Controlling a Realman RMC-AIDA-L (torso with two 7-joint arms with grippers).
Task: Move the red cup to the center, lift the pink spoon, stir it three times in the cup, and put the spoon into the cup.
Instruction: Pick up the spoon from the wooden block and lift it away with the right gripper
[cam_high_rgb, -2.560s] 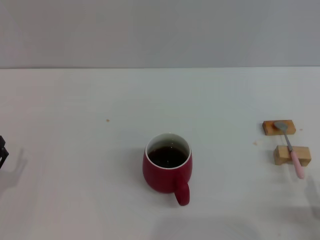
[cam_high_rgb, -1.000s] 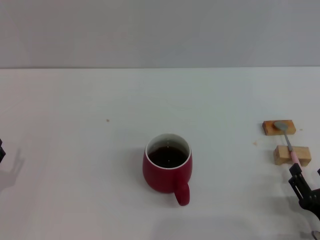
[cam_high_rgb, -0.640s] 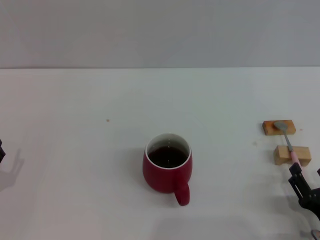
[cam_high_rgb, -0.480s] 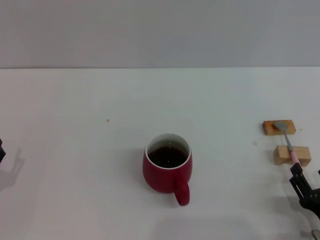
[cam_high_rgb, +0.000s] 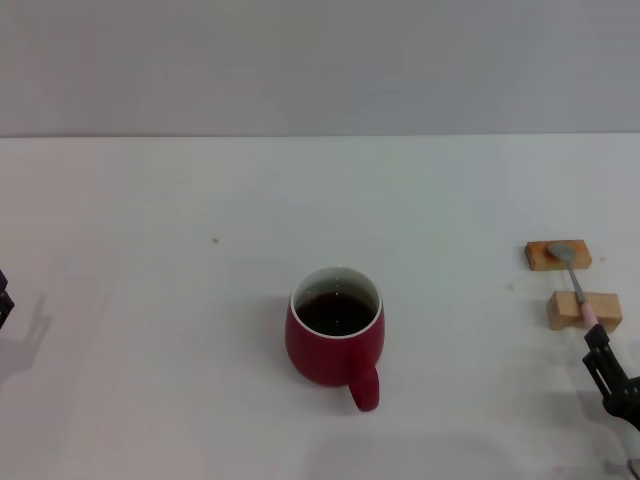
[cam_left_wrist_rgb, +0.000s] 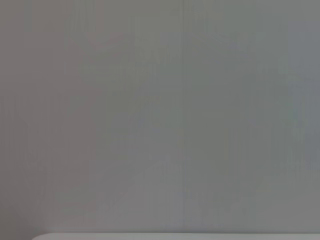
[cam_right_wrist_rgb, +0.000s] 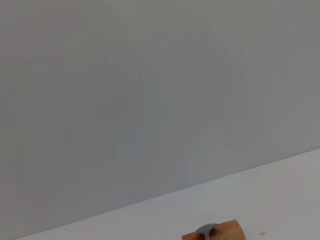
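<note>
The right gripper (cam_high_rgb: 607, 368) sat at the table's (cam_high_rgb: 180, 380) near right edge, open near the handle end of the pink spoon (cam_high_rgb: 577, 290). The spoon lay across two wooden blocks (cam_high_rgb: 572, 284). Only the head view showed this; the right wrist view caught just the far block (cam_right_wrist_rgb: 214, 233) and wall. The red cup (cam_high_rgb: 336, 335) stood at the table's center, well apart. The left gripper (cam_high_rgb: 4, 300) peeked in at the left edge, its fingers' state unclear.
</note>
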